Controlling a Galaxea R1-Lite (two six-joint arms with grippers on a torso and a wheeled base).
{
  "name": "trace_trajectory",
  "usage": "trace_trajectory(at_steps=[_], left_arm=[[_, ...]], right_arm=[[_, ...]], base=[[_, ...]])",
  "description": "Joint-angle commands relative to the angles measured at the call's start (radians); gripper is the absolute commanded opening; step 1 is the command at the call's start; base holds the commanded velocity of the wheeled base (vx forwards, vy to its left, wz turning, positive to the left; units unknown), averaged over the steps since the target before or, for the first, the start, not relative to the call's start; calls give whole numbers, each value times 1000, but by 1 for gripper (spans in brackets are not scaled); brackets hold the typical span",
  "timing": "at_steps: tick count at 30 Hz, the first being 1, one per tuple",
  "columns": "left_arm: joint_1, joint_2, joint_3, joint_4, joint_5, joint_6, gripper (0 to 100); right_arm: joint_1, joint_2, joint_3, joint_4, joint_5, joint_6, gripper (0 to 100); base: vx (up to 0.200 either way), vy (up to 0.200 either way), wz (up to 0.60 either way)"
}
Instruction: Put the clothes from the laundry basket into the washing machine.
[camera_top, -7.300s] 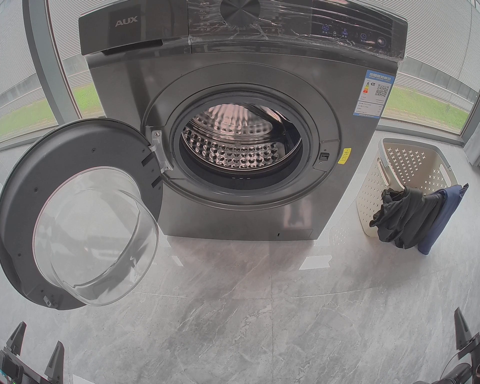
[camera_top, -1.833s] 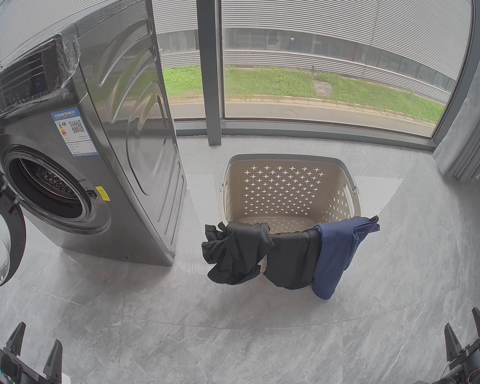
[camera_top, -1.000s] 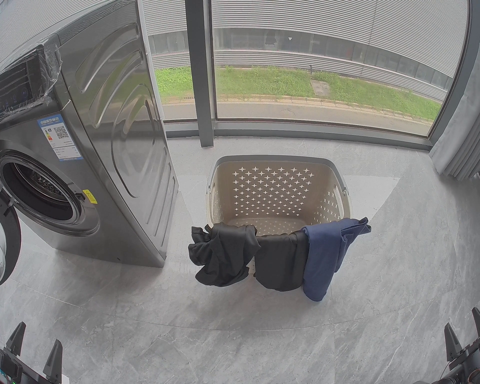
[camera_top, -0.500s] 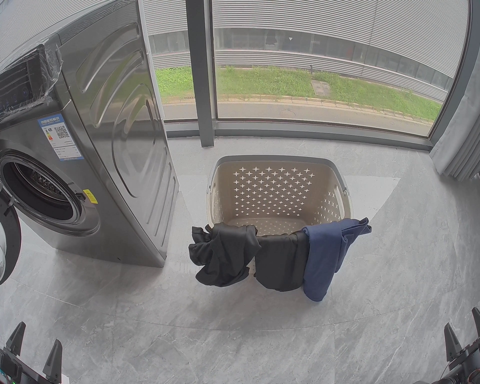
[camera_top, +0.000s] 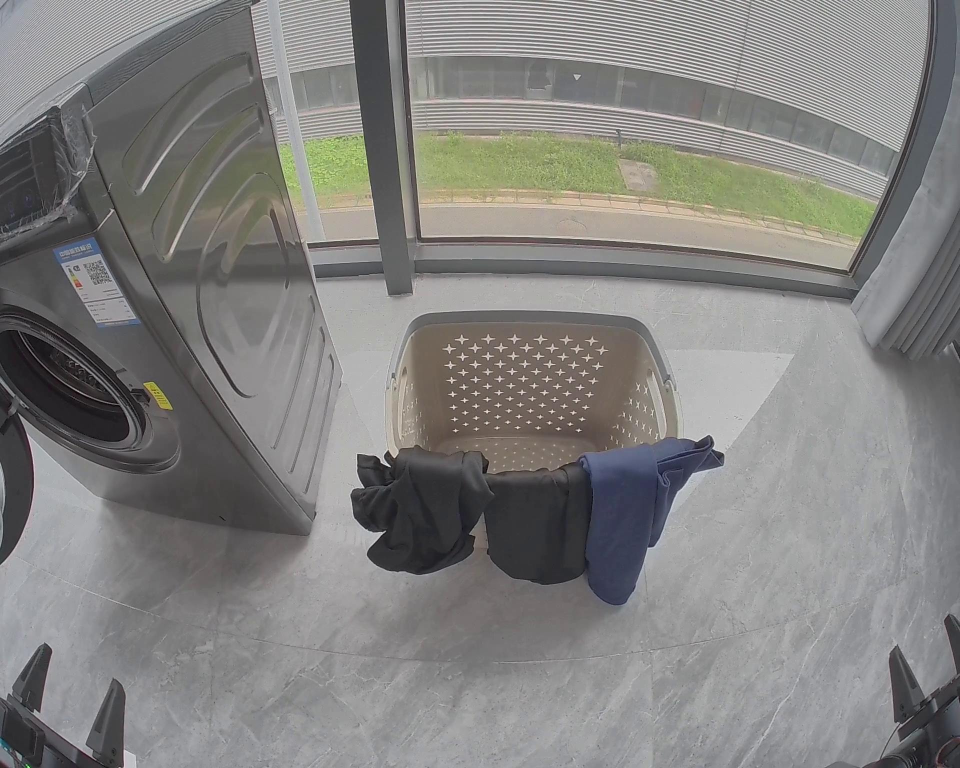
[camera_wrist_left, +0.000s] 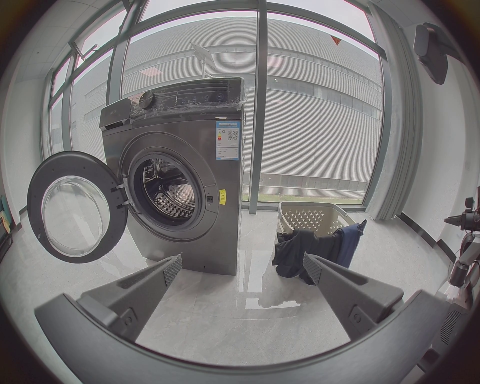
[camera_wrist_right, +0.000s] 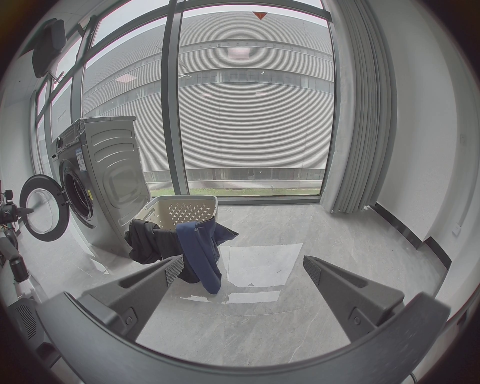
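My left fingers and right fingers are wide open, empty. The clothes hang on the laundry basket, far ahead.

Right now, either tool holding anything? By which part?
Nothing held. Left tool and right tool both open, empty; black and blue clothes drape the beige plastic laundry basket.

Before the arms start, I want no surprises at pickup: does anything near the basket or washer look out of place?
The clothes, two black pieces and a blue one, hang over the near rim of the basket and down its outside, not inside it. The washer has plastic film over its control panel.
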Motion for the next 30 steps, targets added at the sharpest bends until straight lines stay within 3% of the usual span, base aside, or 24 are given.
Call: trace_trajectory(at_steps=[1, 7, 15, 28, 30], left_arm=[[0, -15, 18, -1, 1, -2, 100], [0, -15, 18, 1, 1, -3, 100], [0, -15, 18, -1, 1, -3, 100], [0, -15, 18, -1, 1, -2, 100], [0, -15, 18, -1, 1, 0, 100]], right_arm=[[0, -16, 13, 0, 0, 0, 100], [0, -16, 13, 0, 0, -1, 100], [-1, -15, 13, 0, 0, -1, 100], [-1, -16, 16, -35, 0, 25, 100], [5, -2, -94, -147, 3, 43, 100]], base=[[0, 0, 0], [0, 0, 0], [200, 0, 0], [0, 0, 0], [0, 0, 0]])
